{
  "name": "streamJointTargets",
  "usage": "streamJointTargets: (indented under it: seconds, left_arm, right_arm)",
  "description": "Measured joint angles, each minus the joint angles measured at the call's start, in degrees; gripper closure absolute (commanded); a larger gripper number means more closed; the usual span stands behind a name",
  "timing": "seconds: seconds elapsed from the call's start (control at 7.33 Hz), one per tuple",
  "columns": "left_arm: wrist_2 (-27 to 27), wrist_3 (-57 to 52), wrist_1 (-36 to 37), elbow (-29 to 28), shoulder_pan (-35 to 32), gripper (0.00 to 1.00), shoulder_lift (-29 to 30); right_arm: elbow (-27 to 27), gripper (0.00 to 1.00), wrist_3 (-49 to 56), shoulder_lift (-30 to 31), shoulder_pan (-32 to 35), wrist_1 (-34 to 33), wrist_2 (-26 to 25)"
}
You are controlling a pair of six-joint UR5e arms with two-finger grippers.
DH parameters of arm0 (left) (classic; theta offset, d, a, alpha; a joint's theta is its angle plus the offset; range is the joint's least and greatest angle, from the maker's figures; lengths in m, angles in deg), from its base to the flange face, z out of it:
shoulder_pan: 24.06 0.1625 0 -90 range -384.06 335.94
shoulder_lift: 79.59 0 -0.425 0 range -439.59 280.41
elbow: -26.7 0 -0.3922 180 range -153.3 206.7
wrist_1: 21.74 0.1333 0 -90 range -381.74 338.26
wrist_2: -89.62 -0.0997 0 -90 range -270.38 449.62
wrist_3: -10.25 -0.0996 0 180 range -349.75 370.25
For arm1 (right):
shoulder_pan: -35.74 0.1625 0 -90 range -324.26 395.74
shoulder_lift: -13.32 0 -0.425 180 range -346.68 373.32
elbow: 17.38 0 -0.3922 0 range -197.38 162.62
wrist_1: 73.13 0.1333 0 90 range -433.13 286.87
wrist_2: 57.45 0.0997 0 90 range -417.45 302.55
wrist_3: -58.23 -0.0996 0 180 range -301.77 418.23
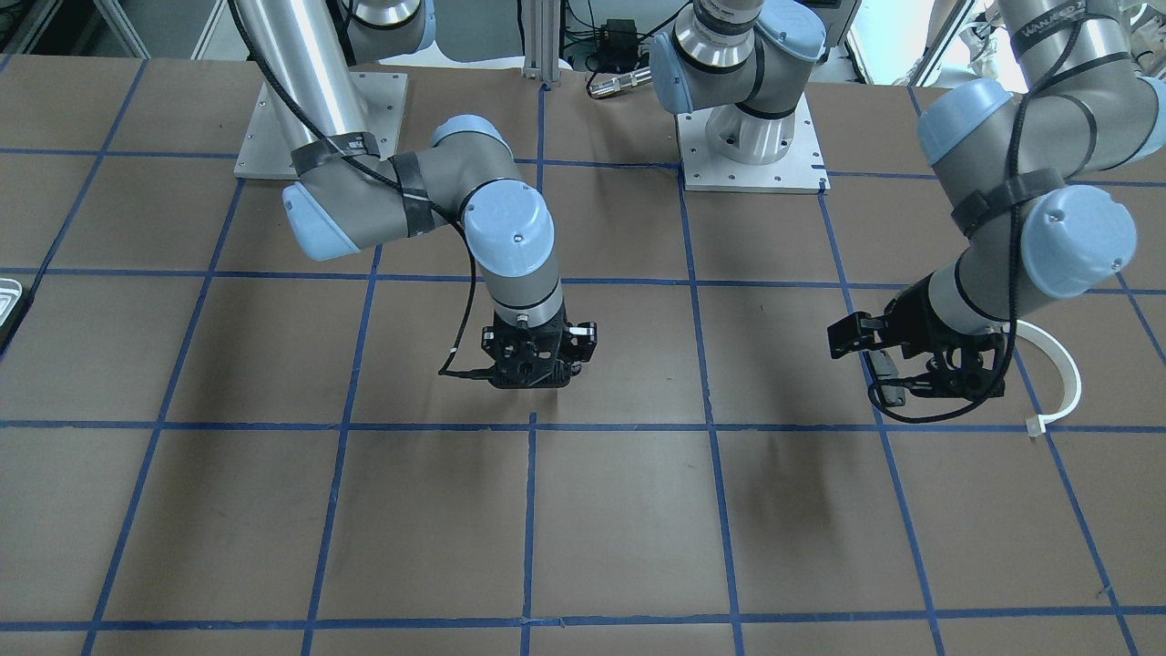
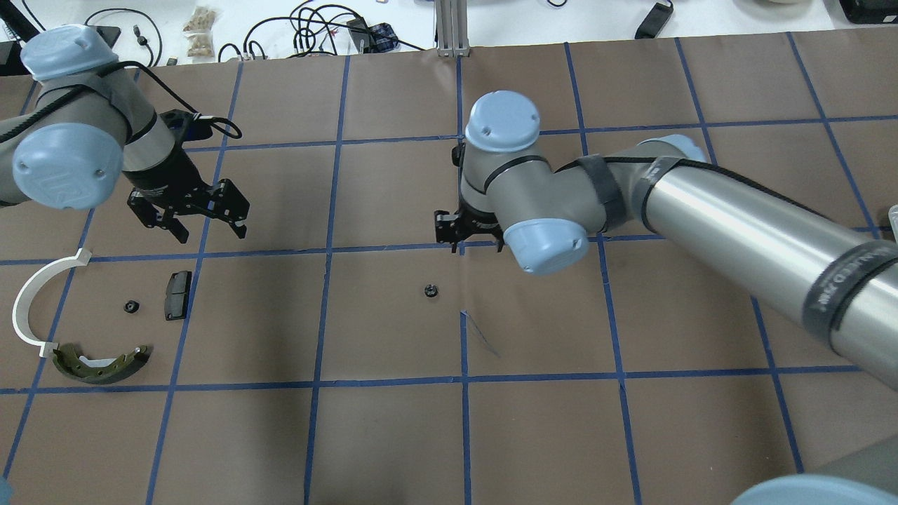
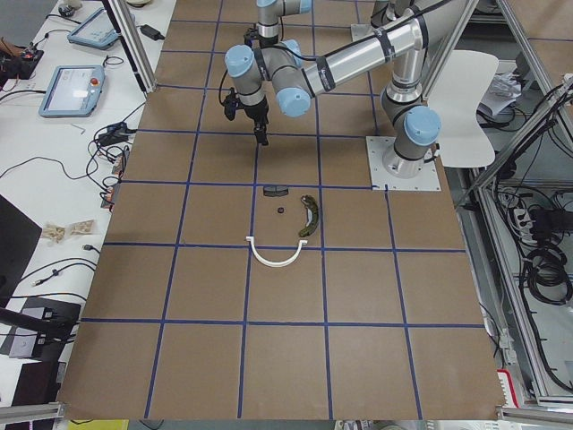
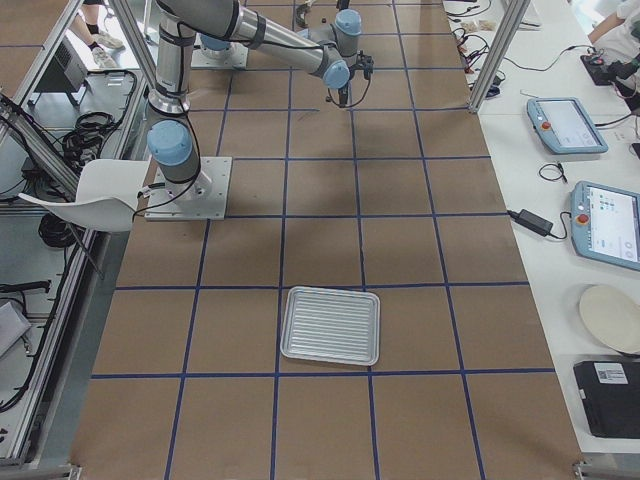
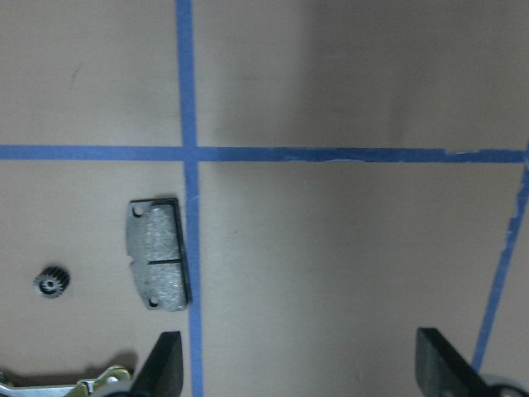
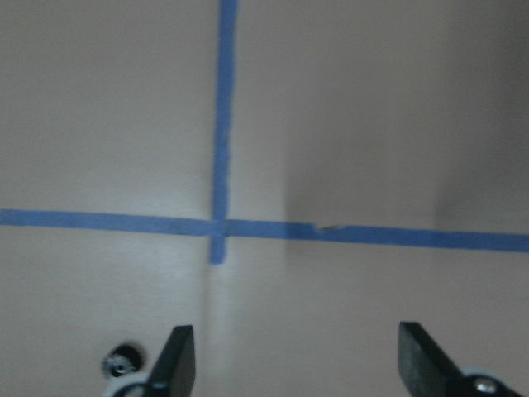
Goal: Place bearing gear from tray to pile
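Observation:
A small dark bearing gear point(image 2: 431, 290) lies on the brown table near its middle, just on the robot's side of my right gripper point(image 2: 477, 245). In the right wrist view it sits at the bottom left point(image 6: 120, 361), beside the left finger; that gripper point(image 6: 297, 368) is open and empty. The pile is at the left: a white half-ring point(image 2: 35, 301), a brake shoe point(image 2: 102, 361), a dark pad point(image 2: 177, 295) and another small gear point(image 2: 130, 306). My left gripper point(image 2: 210, 230) hovers open and empty just beyond the pad point(image 5: 157, 265). The tray point(image 4: 331, 325) lies far off on the right and holds nothing.
Blue tape lines point(image 2: 326, 249) grid the brown table cover. Both arm bases point(image 1: 751, 150) stand at the robot's edge. Cables and loose items point(image 2: 309, 31) lie on the white bench beyond the far edge. Only a sliver of the tray point(image 1: 7, 305) shows in the front view.

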Motion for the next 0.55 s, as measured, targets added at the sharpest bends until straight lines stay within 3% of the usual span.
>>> streamJointTargets:
  seconds: [0.27,0.55]
  left_arm:
    - [3.2,9.8,1.2,-0.1,-8.0,0.0,1.1]
    - [4.0,15.3,4.6,0.4,-16.5,0.0,2.2]
  right_arm:
    - [-6.6,0.0,10.3,5.4,-7.9,12.9,-4.1]
    - [-17.7,0.0,11.8,7.9,-9.8,28.0,-7.5]
